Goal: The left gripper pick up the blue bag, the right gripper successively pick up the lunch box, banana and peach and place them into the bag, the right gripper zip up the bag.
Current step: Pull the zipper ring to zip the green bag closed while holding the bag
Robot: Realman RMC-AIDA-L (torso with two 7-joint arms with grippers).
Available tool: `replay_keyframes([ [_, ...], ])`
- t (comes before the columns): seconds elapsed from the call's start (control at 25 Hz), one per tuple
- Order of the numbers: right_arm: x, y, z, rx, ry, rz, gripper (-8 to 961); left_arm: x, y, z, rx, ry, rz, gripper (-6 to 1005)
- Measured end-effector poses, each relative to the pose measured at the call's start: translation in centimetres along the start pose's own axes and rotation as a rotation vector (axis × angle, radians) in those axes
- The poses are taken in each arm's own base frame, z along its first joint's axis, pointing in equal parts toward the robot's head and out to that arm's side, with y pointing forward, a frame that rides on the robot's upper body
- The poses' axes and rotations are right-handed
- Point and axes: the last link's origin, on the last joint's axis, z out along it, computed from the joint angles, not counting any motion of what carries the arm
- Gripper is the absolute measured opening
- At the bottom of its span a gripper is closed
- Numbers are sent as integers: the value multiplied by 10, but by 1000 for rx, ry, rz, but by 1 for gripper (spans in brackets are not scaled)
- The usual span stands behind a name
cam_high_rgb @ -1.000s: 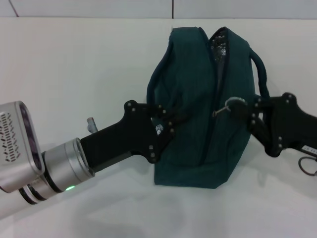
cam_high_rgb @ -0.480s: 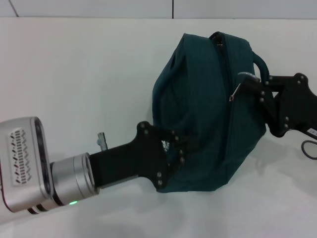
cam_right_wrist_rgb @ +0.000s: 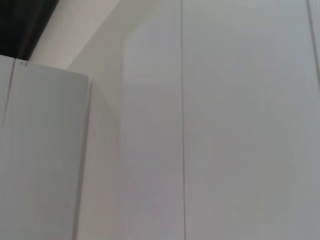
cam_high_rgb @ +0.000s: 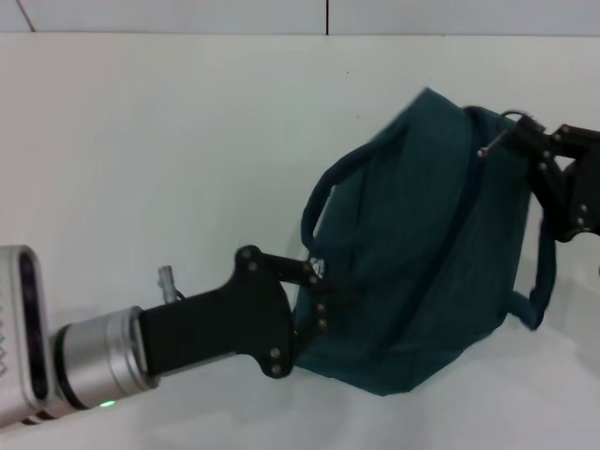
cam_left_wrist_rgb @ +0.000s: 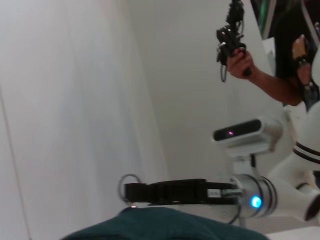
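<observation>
One blue bag point(cam_high_rgb: 422, 244) sits tilted on the white table point(cam_high_rgb: 169, 159), its zipper point(cam_high_rgb: 441, 253) running closed along its length. Two cord handles point(cam_high_rgb: 323, 192) show, one at each side. Two grippers work it: the left gripper point(cam_high_rgb: 314, 291) pinches the bag's near lower corner, and the right gripper point(cam_high_rgb: 534, 150) is clamped on the ring pull point(cam_high_rgb: 497, 139) at the bag's far end.

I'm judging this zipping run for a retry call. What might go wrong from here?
The right gripper has the zipper pull near the track's end; further pull may drag the tilted blue bag or slip off. The left gripper pinches only fabric low on the bag, so that hold could give.
</observation>
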Motion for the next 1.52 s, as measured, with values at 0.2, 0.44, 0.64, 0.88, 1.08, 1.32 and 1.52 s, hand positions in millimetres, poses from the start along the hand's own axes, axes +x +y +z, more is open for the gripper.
replay_keyframes([
  [0.2, -2, 3, -9, 24, -25, 9, 40, 4, -9, -12, 104, 18, -65, 55],
  [0.44, 2, 4, -20, 77, -14, 35, 45, 2, -25, -24, 279, 28, -192, 56],
  [0.64, 7, 2, -29, 135, 5, 53, 49, -2, -32, -27, 314, 13, -274, 56],
  [0.88, 10, -2, -42, 221, 14, 76, 53, -2, -34, -29, 318, 13, -314, 56],
  [1.08, 11, -2, -45, 228, 21, 85, 57, -1, -36, -26, 311, 18, -310, 56],
  [1.32, 10, -3, -45, 238, 15, 102, 62, -1, -36, -17, 276, 19, -311, 57],
  [1.52, 9, -6, -47, 260, 5, 116, 66, 0, -38, -13, 273, 26, -316, 57],
])
